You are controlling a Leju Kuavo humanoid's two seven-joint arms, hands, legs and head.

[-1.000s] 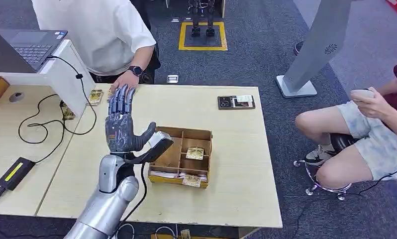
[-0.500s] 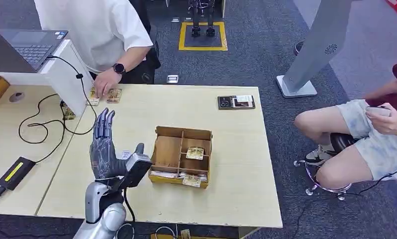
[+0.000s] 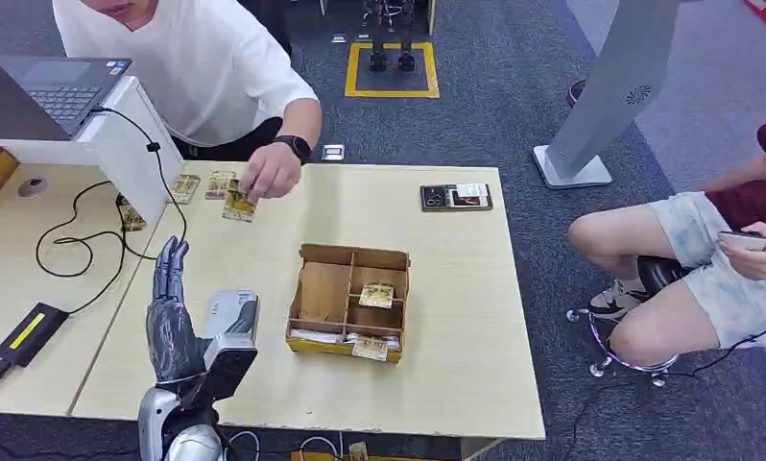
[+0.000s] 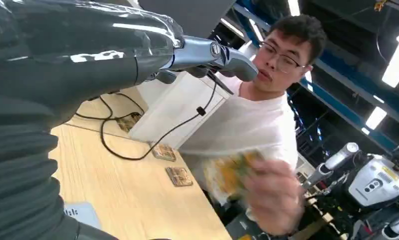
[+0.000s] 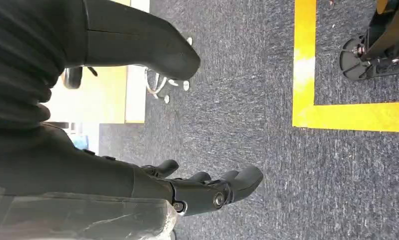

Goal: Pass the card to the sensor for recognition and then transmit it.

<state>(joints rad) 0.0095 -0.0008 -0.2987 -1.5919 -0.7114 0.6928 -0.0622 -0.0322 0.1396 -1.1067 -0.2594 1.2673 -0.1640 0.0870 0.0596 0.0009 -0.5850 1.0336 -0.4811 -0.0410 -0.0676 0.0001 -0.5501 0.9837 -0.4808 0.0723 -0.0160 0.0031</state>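
Observation:
A person in a white shirt leans over the table's far side and holds a patterned card point(image 3: 238, 206) in one hand, just above the tabletop. In the left wrist view that card point(image 4: 228, 172) is blurred. Two more cards point(image 3: 183, 187) point(image 3: 219, 182) lie flat at the far left. My left hand point(image 3: 176, 327) stands upright over the near left of the table, fingers straight and apart, holding nothing. My right hand point(image 5: 207, 190) hangs over the carpet, fingers loosely bent, with nothing in it. A dark flat device point(image 3: 455, 197) lies at the far right of the table.
A wooden compartment box point(image 3: 304, 288) with several cards stands mid-table, right of my left hand. A white partition point(image 3: 120, 144) with a laptop and black cables borders the left. A second person sits on a stool at the right with a phone.
My left hand has dropped back from beside the box toward the near table edge. The person's hand has picked up a card at the far left and lifted it rightward.

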